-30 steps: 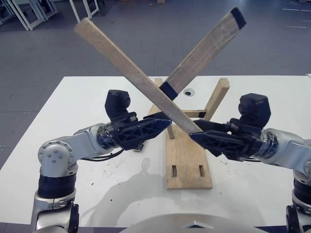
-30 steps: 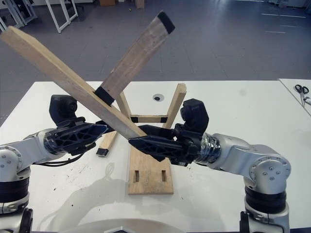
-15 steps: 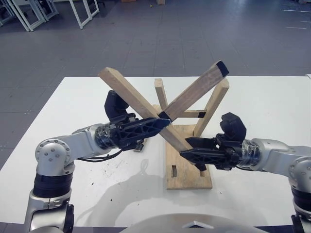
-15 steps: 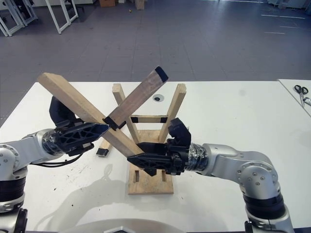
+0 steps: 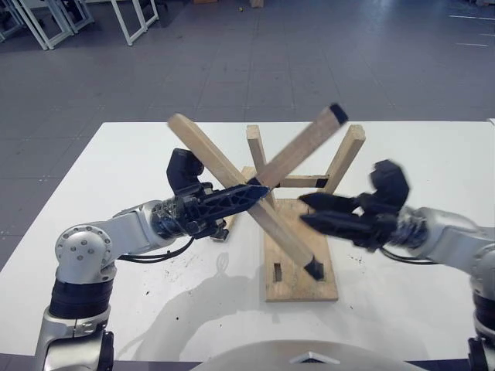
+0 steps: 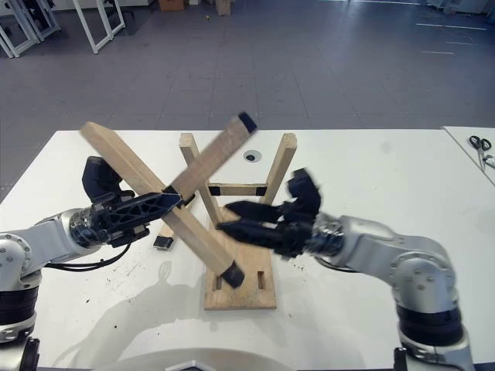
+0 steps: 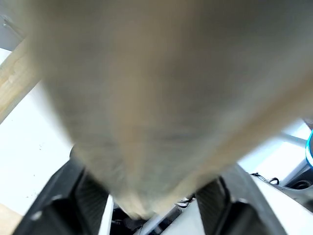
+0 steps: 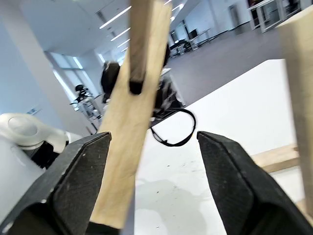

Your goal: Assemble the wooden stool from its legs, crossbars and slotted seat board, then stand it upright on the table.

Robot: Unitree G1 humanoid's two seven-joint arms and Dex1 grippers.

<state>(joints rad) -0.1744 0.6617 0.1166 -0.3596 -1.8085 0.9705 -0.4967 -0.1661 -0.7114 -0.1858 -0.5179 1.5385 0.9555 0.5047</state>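
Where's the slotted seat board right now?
In the left eye view the seat board lies flat at the centre of the table, under the black-tipped lower end of the crossed legs, with the other leg frame standing at its far end.

Silver rounded arms (image 5: 85, 251) with black joint bands, tapered black fingers (image 5: 232, 198), a black cable (image 8: 168, 144)

1. Bare pale wood, matt, slightly rough: the crossed legs (image 5: 209, 153), their ends black.
2. Same unvarnished wood: the seat board (image 5: 298, 287).
3. Smooth white, lightly scuffed: the table (image 5: 124, 162).
4. Matt black plastic: left gripper (image 5: 261, 188), right gripper (image 5: 303, 209).
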